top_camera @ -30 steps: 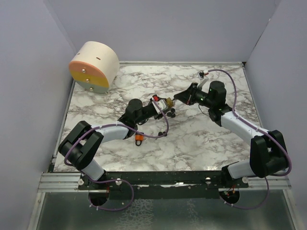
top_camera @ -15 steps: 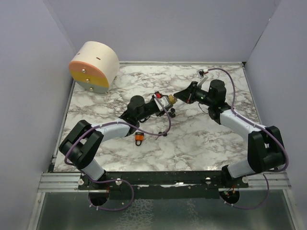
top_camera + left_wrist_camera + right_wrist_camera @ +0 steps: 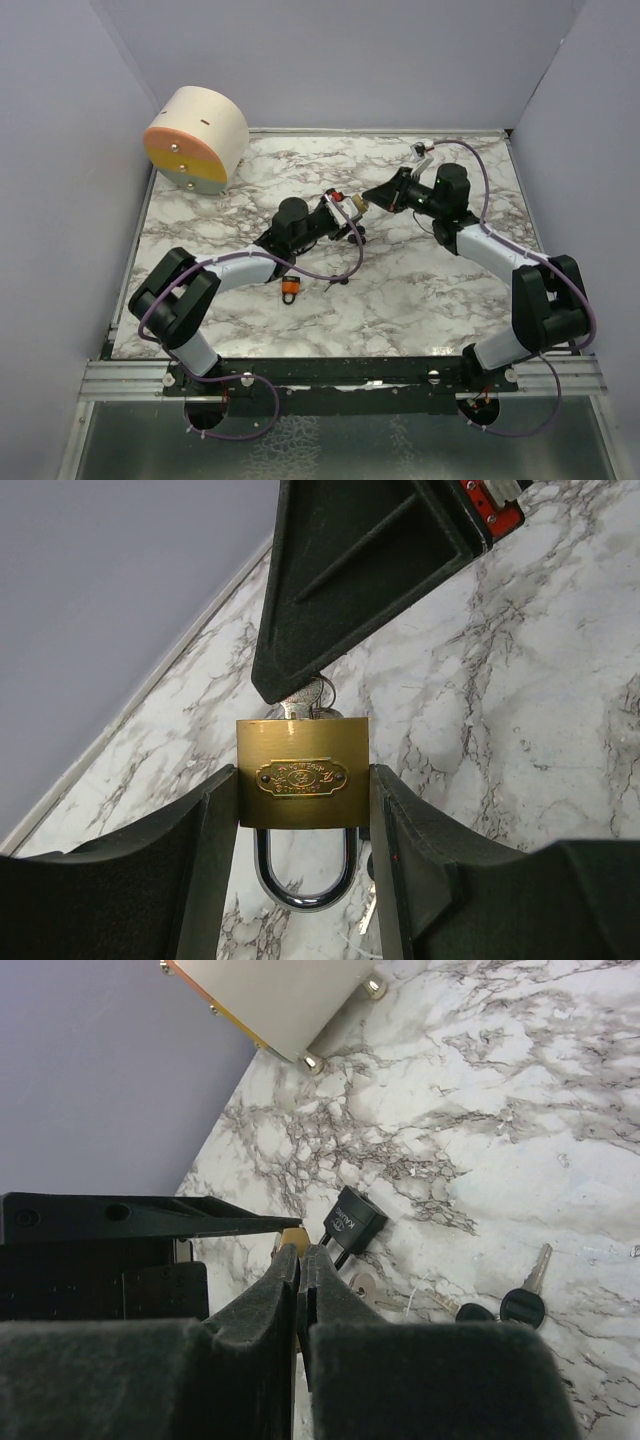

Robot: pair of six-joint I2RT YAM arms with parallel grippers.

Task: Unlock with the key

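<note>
**Key meets lock.** At the centre of the overhead frame, a brass padlock is held above the marble table by the left claw, while a key is presented to its keyway by the right claw.

In the left wrist view the padlock is seen clamped by its narrow sides between two black fingers, which are set roughly half apart. Its steel shackle points to the bottom of the frame and appears not yet sprung.

The right claw is pressed together on the key, its tip at the upper edge of the brass body. Only a sliver of silver key and ring is visible there, so how deep the blade sits cannot be told.

Insertion is judged to be in hand or just finished. A turn of the right wrist about the key's axis is called for next, with the padlock braced against the twist.

Spare keys are seen lying at the lower right of the right wrist view.
</note>
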